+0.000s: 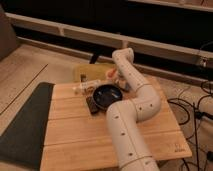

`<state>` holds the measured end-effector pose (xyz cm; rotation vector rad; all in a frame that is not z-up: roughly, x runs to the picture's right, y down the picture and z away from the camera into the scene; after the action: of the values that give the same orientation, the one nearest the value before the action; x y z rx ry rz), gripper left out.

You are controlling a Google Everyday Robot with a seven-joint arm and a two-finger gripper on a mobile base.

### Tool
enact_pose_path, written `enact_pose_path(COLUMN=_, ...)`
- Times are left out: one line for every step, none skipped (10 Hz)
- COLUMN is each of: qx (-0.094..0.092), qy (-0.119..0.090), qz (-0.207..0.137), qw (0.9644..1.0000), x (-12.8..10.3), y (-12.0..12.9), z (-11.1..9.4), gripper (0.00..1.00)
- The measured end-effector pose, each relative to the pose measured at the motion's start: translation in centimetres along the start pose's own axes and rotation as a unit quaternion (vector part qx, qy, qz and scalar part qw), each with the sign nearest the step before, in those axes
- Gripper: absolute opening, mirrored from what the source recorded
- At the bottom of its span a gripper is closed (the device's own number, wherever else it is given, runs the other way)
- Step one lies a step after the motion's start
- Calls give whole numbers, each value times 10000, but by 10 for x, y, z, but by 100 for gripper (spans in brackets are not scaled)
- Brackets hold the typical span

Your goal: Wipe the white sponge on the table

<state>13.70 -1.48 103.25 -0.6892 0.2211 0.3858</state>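
Reaching across low light bamboo plank desk [75, 131], white arm [145, 102] bends down at far edge; hand [115, 77] beside black round pan [106, 95], grip can't tell; room front-left.

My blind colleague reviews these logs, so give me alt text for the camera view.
A white robot arm bends over a low bamboo table, its gripper down at the far edge beside a black pan. A yellowish cutting board lies behind, a dark mat at the picture's left.
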Motion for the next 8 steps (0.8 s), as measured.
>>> enact_pose_path(qx=-94, qy=-13, qz=-35, qw=9999, x=-2, y=5, z=0, gripper=0)
enact_pose_path(qx=-263, qy=3, qz=-79, qw=9996, x=-4, y=15, z=3, gripper=0)
enact_pose_path(qx=-413, qy=2, qz=-108, qw=9991, x=-6, y=24, z=6, gripper=0)
enact_pose_path(qx=-548, qy=8, qz=-132, qw=9984, x=-7, y=32, z=9, gripper=0)
enact_pose_path(qx=-631, qy=31, qz=-143, qw=9979, x=-6, y=37, z=11, gripper=0)
enact_pose_path(qx=-739, qy=98, qz=-119, qw=9971, x=-3, y=43, z=13, gripper=0)
enact_pose_path(qx=-796, qy=142, qz=-73, qw=9967, x=1, y=47, z=13, gripper=0)
enact_pose_path(qx=-857, qy=214, qz=21, qw=9961, x=11, y=51, z=14, gripper=0)
